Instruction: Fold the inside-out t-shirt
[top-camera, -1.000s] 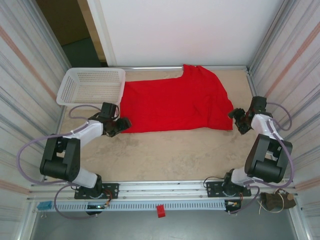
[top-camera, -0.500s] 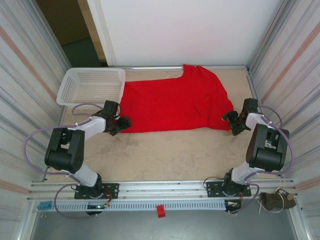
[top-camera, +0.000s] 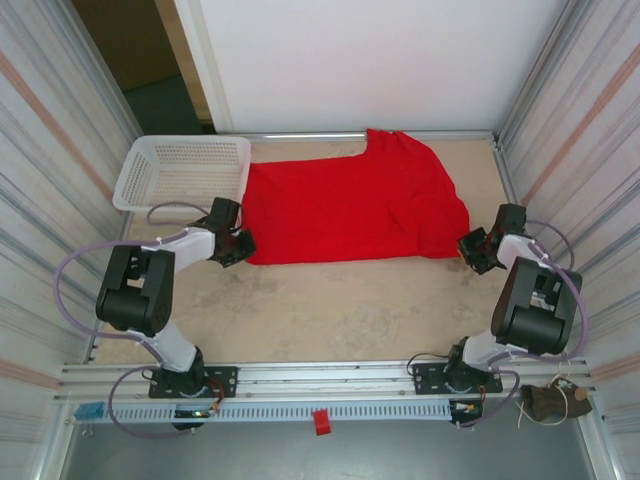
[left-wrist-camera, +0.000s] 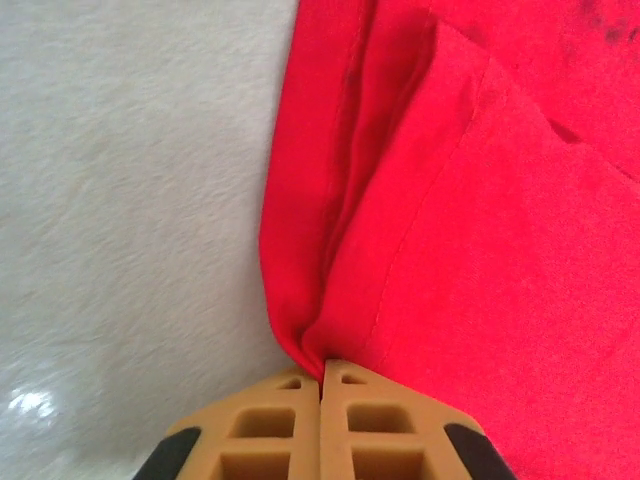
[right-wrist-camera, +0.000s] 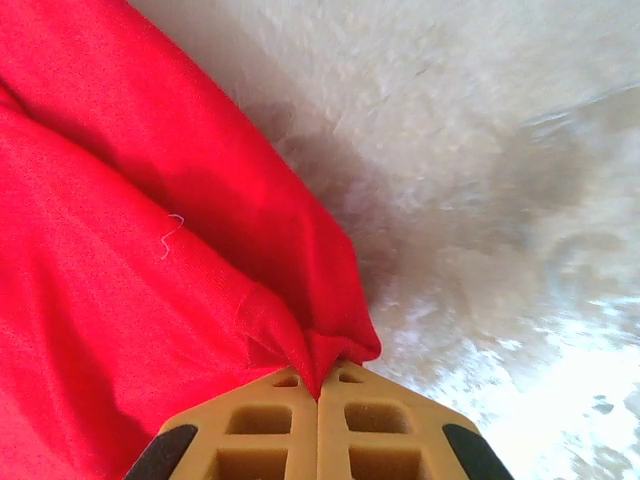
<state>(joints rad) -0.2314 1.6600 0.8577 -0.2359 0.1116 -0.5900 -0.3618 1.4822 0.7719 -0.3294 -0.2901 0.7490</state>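
The inside-out t-shirt (top-camera: 350, 205) lies spread flat across the far half of the table, bright red, one part reaching the back rail. My left gripper (top-camera: 240, 245) sits at its near left corner, shut on the t-shirt's edge (left-wrist-camera: 300, 340), where folded layers and a hem seam bunch between the tan fingers. My right gripper (top-camera: 468, 246) sits at the near right corner, shut on a pinched fold of the t-shirt (right-wrist-camera: 300, 350). A loose white thread lies on the cloth in the right wrist view.
A white mesh basket (top-camera: 183, 172) stands at the back left, touching the shirt's left edge. Pale striped curtains close in both sides, a rail runs along the back. Bare sandy tabletop (top-camera: 330, 310) stretches from the shirt to the arm bases.
Both grippers have closed in on the shirt's near corners and taken hold. The right gripper's reach to the corner pushed the shirt's right edge a little.
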